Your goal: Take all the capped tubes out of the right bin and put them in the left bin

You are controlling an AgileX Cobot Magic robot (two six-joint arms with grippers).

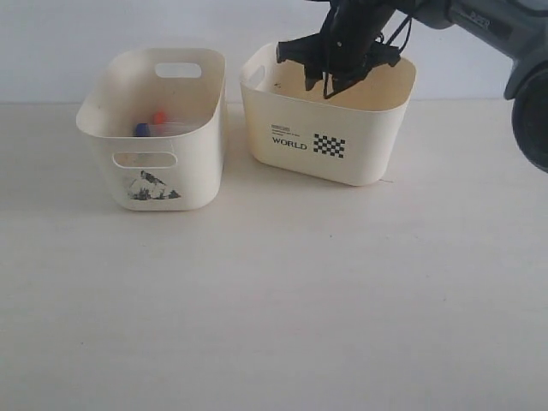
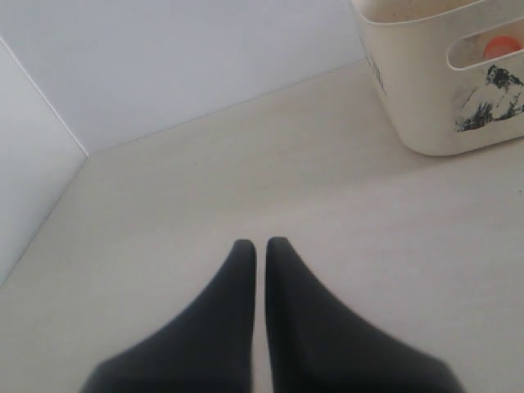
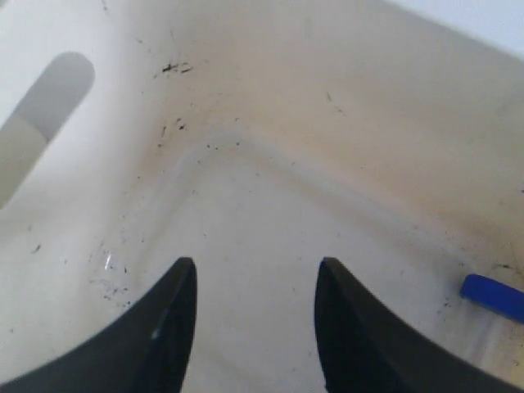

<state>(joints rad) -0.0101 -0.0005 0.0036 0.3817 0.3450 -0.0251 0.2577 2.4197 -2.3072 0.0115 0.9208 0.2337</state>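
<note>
Bins in exterior view: right gripper [image 1: 336,84] at the rim of the right bin [image 1: 342,163], upper right. The left bin [image 1: 154,175], upper left, holds an orange-capped tube [image 1: 159,116] and a blue-capped tube [image 1: 141,129].

Left wrist view: left gripper [image 2: 260,246] pinched together, empty, over bare surface [image 2: 246,164].

Right wrist view: right gripper [image 3: 255,274] half spread, nothing held. Blue cap [image 3: 491,296] at right edge, off to one side of the jaws. Reads as the reach step. Next: shift over, straddle, close.
</note>
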